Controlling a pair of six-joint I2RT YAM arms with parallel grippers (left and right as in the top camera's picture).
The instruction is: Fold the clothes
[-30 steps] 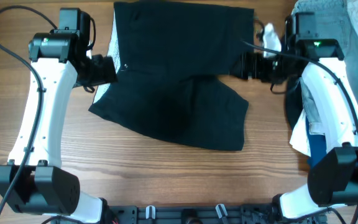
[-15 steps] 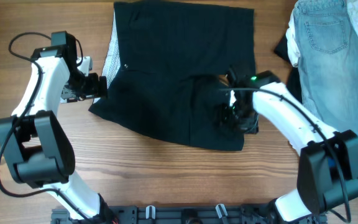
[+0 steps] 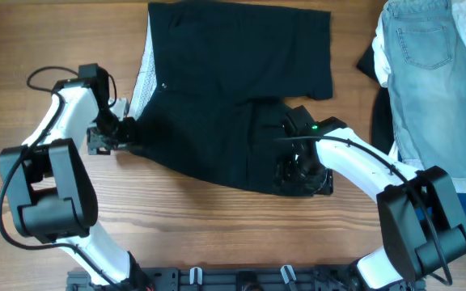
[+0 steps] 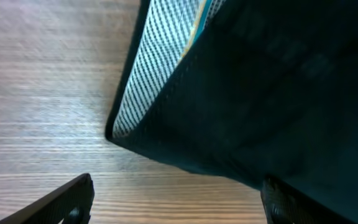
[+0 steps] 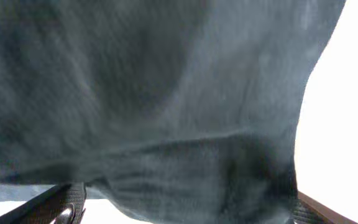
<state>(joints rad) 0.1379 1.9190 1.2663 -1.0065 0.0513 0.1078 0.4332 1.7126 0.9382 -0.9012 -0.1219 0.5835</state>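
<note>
Overhead view: the black garment (image 3: 233, 97) lies spread on the table (image 3: 217, 242), from centre up to the 12 o'clock edge, its lower part skewed and stepped in along the right side. Change over the last second: both arms have left the upper side edges of the cloth, at about 10 and 2 o'clock of it, and dropped to its lower corners. The left gripper (image 3: 118, 136) now sits at the garment's 8 o'clock corner. The right gripper (image 3: 299, 171) has swung in from the far side and sits over the 5 o'clock corner. The cloth's outline looks barely shifted. Left wrist view: fingertips (image 4: 67, 198) wide apart, bare wood between them, and nothing pinched. The hem corner and its white checked lining (image 4: 148, 81) lie just ahead toward 12 o'clock. Right wrist view: fingertips (image 5: 64, 208) likewise spread wide, dark fabric filling the frame beyond them. We see no cloth caught between, though the contact itself is hidden. The other clothes, a denim garment (image 3: 427, 73) on top, are heaped at the table's 2 to 3 o'clock. Our reading: one fold has been let go and the arms are set for the next, likely lifting the bottom edge toward 12 o'clock. Risk: the right corner looks layered, so a shallow pinch may take only the top ply.
</note>
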